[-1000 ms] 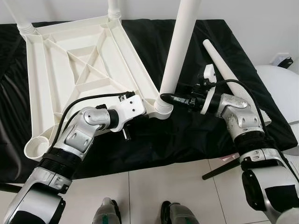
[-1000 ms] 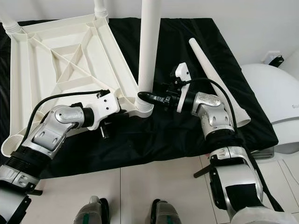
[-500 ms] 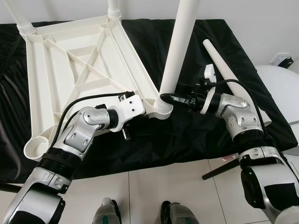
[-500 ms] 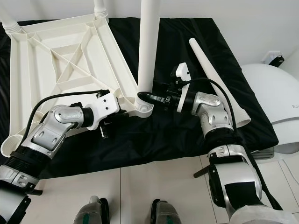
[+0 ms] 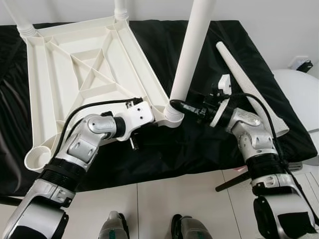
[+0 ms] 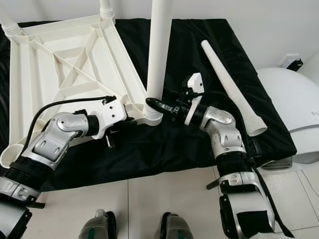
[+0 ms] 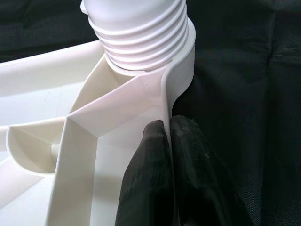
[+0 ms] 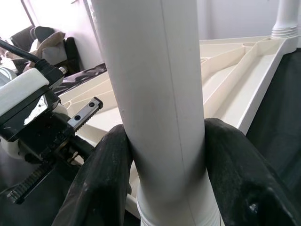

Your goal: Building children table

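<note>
The white table top [image 5: 75, 74] lies upside down on a black cloth. A white table leg [image 5: 192, 50] stands upright in the threaded socket [image 5: 172, 115] at its near right corner. My right gripper [image 5: 174, 105] is shut on this leg just above the socket; in the right wrist view a black finger [image 8: 103, 179] presses each side of it. My left gripper [image 7: 168, 127] is shut on the table top's thin rim right beside that socket. A second, loose leg [image 5: 249, 84] lies on the cloth at the right.
An empty round socket [image 5: 37, 159] sits at the table top's near left corner. Two more legs [image 5: 121, 7] rise at the far corners. A white rounded object [image 5: 301, 94] stands to the right of the cloth. Tiled floor [image 5: 164, 199] lies near my feet.
My right wrist has turned and its forearm has dropped lower and nearer, still gripping the upright leg. The left arm and the table top have stayed put.
</note>
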You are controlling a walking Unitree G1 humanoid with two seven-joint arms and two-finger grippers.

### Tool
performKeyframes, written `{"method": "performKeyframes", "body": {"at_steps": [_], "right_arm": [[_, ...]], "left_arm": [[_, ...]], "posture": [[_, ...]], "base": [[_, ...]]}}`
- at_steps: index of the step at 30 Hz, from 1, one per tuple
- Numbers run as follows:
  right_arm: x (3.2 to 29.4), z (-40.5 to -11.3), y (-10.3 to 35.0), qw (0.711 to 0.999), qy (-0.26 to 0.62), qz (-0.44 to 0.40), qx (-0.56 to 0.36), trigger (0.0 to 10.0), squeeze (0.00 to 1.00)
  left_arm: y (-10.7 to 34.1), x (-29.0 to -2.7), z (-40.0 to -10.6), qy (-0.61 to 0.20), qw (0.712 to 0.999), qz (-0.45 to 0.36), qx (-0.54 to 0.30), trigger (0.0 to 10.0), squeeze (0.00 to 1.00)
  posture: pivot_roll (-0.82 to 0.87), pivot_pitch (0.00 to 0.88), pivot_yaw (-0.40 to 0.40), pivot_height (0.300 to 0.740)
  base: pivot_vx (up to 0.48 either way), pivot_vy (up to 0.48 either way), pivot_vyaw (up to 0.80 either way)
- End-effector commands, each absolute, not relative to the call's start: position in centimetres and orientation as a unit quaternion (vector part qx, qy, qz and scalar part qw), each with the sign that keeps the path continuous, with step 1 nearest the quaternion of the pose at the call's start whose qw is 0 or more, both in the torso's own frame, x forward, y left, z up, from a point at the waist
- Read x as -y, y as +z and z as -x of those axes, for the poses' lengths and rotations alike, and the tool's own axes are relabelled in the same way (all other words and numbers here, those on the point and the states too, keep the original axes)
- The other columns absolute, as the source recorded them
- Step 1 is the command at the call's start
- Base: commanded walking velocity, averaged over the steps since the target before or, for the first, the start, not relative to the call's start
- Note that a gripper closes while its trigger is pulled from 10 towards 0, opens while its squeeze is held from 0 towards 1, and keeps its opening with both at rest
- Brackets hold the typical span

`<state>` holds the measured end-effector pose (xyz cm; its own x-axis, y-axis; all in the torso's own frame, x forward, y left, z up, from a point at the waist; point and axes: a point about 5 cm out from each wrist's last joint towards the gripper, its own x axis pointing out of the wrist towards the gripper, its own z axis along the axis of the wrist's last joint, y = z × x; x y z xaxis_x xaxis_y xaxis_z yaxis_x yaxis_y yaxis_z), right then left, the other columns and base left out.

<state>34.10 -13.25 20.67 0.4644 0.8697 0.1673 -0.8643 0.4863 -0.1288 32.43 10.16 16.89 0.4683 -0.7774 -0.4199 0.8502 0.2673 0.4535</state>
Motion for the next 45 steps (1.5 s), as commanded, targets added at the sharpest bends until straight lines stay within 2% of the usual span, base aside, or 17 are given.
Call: {"method": "performKeyframes", "body": {"at_steps": [1,13,23,25,28,45], "right_arm": [[11.8,-33.3,21.5,0.847,0.515,-0.001,0.131,0.0,0.0],[9.9,-30.9,21.3,0.884,0.443,0.002,0.152,0.0,0.0],[9.5,-30.3,21.0,0.924,0.352,-0.025,0.147,0.0,0.0],[9.5,-30.3,21.0,0.924,0.352,-0.025,0.147,0.0,0.0],[8.7,-29.5,20.6,0.944,0.296,-0.031,0.144,0.0,0.0],[7.5,-28.1,20.3,0.972,0.182,-0.012,0.148,0.0,0.0]], "left_arm": [[12.6,-11.2,-31.4,-0.525,0.776,-0.314,-0.154,10.0,0.0],[12.5,-11.1,-31.2,-0.526,0.776,-0.311,-0.156,10.0,0.0],[12.4,-11.2,-31.1,-0.526,0.776,-0.31,-0.157,10.0,0.0],[12.4,-11.2,-31.1,-0.526,0.776,-0.31,-0.157,10.0,0.0],[12.4,-11.2,-31.2,-0.526,0.776,-0.31,-0.157,10.0,0.0],[12.5,-11.1,-31.2,-0.527,0.775,-0.311,-0.156,10.0,0.0]], "posture": [[0.07,0.203,-0.016,0.74],[0.06,0.215,-0.015,0.74],[0.07,0.217,-0.017,0.74],[0.07,0.217,-0.017,0.74],[0.06,0.218,-0.014,0.74],[0.07,0.209,-0.017,0.74]], "base": [[0.0,0.0,0.0],[0.0,0.0,0.0],[0.0,0.0,0.0],[0.0,0.0,0.0],[0.0,0.0,0.0],[0.0,0.0,0.0]]}}
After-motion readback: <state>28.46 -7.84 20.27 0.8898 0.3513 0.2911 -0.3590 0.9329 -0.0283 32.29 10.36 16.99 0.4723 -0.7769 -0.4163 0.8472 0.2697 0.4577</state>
